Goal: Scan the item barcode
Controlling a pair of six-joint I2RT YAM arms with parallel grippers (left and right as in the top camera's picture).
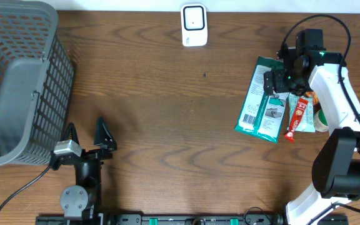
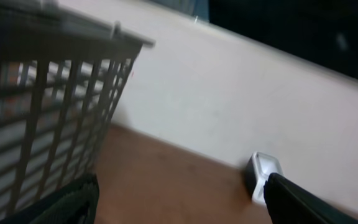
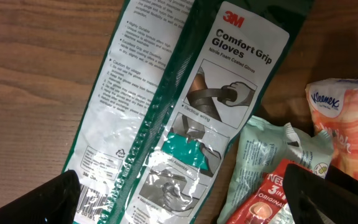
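One green-and-white 3M glove pack lies at the right of the table. My right gripper (image 1: pixel 281 80) hovers open over its top end. In the right wrist view the printed pack (image 3: pixel 229 93) fills the frame, and a barcode (image 3: pixel 95 202) shows on the same pack beside my left fingertip (image 3: pixel 45 199). Nothing sits between the fingers of the right gripper (image 3: pixel 185 208). The white scanner (image 1: pixel 194 25) stands at the table's far edge and also shows in the left wrist view as a scanner (image 2: pixel 263 175). My left gripper (image 1: pixel 87 134) moves open and empty near the front left.
A grey mesh basket (image 1: pixel 17 81) takes up the left side, and the basket wall (image 2: pixel 48 112) is close to the left gripper (image 2: pixel 179 208). A red coffee sachet (image 1: pixel 299 115), a pale green pouch (image 3: pixel 272 162) and a Kleenex pack (image 3: pixel 344 124) lie right of the glove pack.
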